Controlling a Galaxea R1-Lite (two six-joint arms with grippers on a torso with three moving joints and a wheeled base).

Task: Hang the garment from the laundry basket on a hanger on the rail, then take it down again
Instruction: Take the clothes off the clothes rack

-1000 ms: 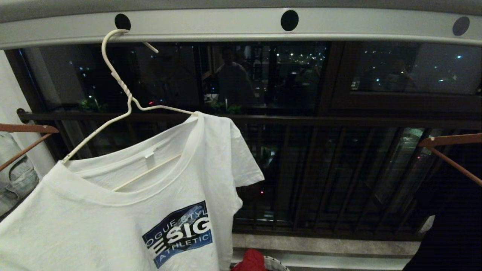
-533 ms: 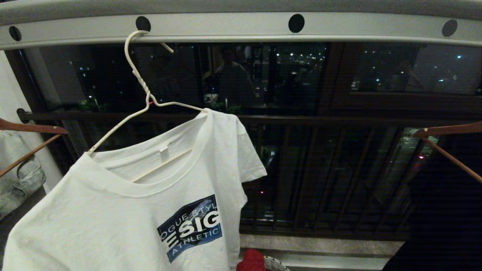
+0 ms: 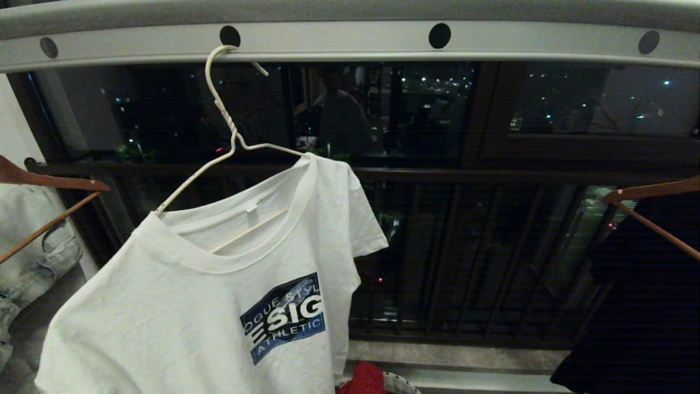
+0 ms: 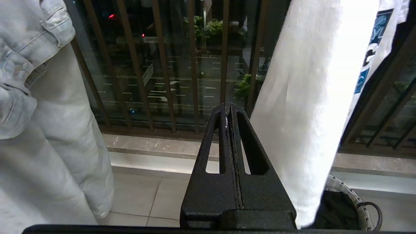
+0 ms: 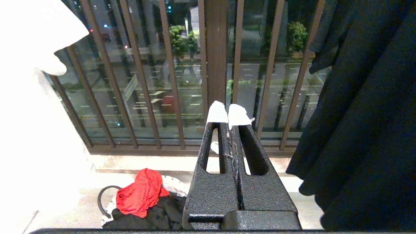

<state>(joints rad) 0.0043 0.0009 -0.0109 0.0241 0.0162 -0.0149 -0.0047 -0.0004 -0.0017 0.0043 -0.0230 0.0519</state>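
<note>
The garment [image 3: 219, 306], a white T-shirt with a blue-and-black chest print, hangs tilted on the white wire hanger [image 3: 227, 117]. The hanger's hook sits over the grey rail [image 3: 350, 41] below one of its black holes. A bit of the laundry basket's woven rim [image 3: 400, 384] shows at the bottom edge. Neither gripper appears in the head view. My left gripper [image 4: 227, 109] is shut and empty, low down, close beside the garment's hanging cloth [image 4: 302, 113], with the basket [image 4: 344, 188] below. My right gripper [image 5: 227, 113], white tape on its tips, is shut and empty above the basket [image 5: 170, 186].
Brown wooden hangers flank the garment: one at the left [image 3: 49, 183] carrying pale denim jeans [image 3: 33, 246], one at the right [image 3: 651, 191] carrying a dark garment [image 3: 645, 328]. A red cloth [image 5: 139, 191] lies on the basket. The dark balcony railing [image 3: 465, 176] and glass stand behind.
The rail and its hanging clothes have shifted in the head view and the rail's holes sit closer together, so the rail has moved away from the camera. The garment still hangs the same way on the hanger.
</note>
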